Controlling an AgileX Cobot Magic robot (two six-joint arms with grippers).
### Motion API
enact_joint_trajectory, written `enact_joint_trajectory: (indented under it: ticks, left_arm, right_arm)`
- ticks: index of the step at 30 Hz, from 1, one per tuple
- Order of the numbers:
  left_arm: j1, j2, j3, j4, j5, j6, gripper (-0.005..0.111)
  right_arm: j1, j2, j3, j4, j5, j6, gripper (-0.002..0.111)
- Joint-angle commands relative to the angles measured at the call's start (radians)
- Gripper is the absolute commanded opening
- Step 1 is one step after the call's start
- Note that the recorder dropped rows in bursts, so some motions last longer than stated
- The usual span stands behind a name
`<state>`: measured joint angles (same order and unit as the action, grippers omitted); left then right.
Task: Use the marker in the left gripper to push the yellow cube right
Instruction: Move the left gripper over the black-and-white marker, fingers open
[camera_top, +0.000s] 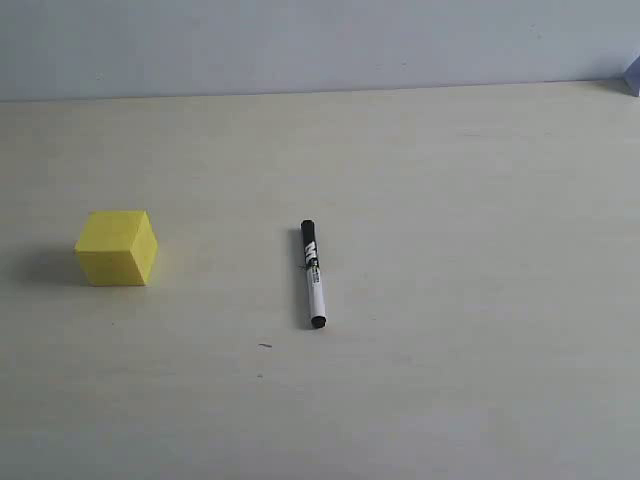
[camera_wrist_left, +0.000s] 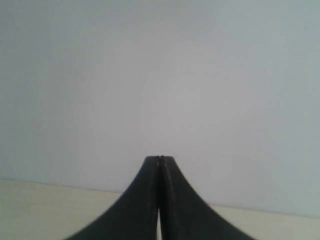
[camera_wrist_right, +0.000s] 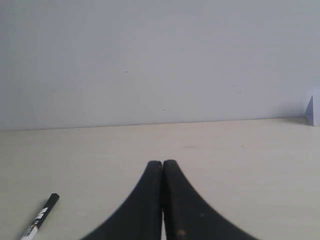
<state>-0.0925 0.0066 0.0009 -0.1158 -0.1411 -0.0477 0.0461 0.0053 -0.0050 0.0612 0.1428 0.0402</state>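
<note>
One marker (camera_top: 312, 274) is seen lying flat on the table (camera_top: 480, 330), near the middle, its length running from near to far. It is held by nothing. The yellow cube (camera_top: 117, 248) is set well apart from it, to the left, and nothing touches it.

The left gripper (camera_wrist_left: 160, 159) is shown only in its own wrist view. Its fingers are pressed together with nothing between them, and it is faced toward the pale wall (camera_top: 300, 40) beyond the table. The right gripper (camera_wrist_right: 162, 162) is likewise closed and empty.

By this look, the marker has yet to be picked up, so several slips are judged possible. A round barrel could be rolled away if only one finger meets it first. If it is gripped close to one end, it could be twisted in the fingers once pressed against the cube. The cube could be spun rather than slid if it is met off-centre. It could also be knocked further left while its left face is being reached.
</note>
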Motion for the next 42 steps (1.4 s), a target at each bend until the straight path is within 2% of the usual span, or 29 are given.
enact_joint_trajectory:
  ticks: [1, 3, 8, 10, 12, 14, 20, 24, 29, 32, 34, 38, 42]
  left_arm:
    - [0.001, -0.007, -0.001, -0.003, -0.092, -0.12, 0.0]
    - [0.001, -0.007, -0.001, -0.003, -0.143, -0.195, 0.0]
    - [0.001, -0.007, -0.001, 0.001, -0.349, -0.515, 0.0]
    - [0.001, 0.013, -0.016, 0.001, -0.36, -0.535, 0.0]
    - [0.001, 0.081, -0.082, 0.001, -0.288, -0.533, 0.0]
    - [0.001, 0.195, -0.189, 0.025, -0.159, -0.502, 0.0]
    - [0.001, 0.595, -0.625, 0.245, 0.323, -0.391, 0.0]
    - [-0.029, 0.827, -0.905, 0.236, 0.645, -0.184, 0.0]
    - [-0.083, 1.135, -1.199, 0.232, 1.027, -0.147, 0.0]
    - [-0.131, 1.296, -1.287, 0.195, 1.228, -0.15, 0.0]
    - [-0.165, 1.375, -1.311, 0.138, 1.267, -0.15, 0.0]
    - [-0.293, 1.542, -1.314, 0.027, 1.186, -0.147, 0.001]
    - [-0.416, 1.666, -1.314, -0.006, 1.055, -0.147, 0.015]
  right_arm:
    - [0.001, -0.005, 0.005, 0.0, -0.008, -0.002, 0.0]
    - [0.001, -0.005, 0.005, 0.0, -0.008, -0.002, 0.0]
    - [0.001, -0.005, 0.005, 0.0, -0.008, -0.002, 0.0]
    - [0.001, -0.005, 0.005, 0.0, -0.008, -0.002, 0.0]
    - [0.001, -0.005, 0.005, 0.0, -0.008, -0.002, 0.0]
    - [0.001, -0.005, 0.005, 0.0, -0.008, -0.002, 0.0]
    - [0.001, -0.005, 0.005, 0.0, -0.008, -0.002, 0.0]
    - [0.001, -0.005, 0.005, 0.0, -0.008, -0.002, 0.0]
    - [0.001, -0.005, 0.005, 0.0, -0.008, -0.002, 0.0]
    - [0.001, -0.005, 0.005, 0.0, -0.008, -0.002, 0.0]
    - [0.001, -0.005, 0.005, 0.0, -0.008, -0.002, 0.0]
    - [0.001, -0.005, 0.005, 0.0, -0.008, -0.002, 0.0]
    - [0.001, -0.005, 0.005, 0.0, -0.008, -0.002, 0.0]
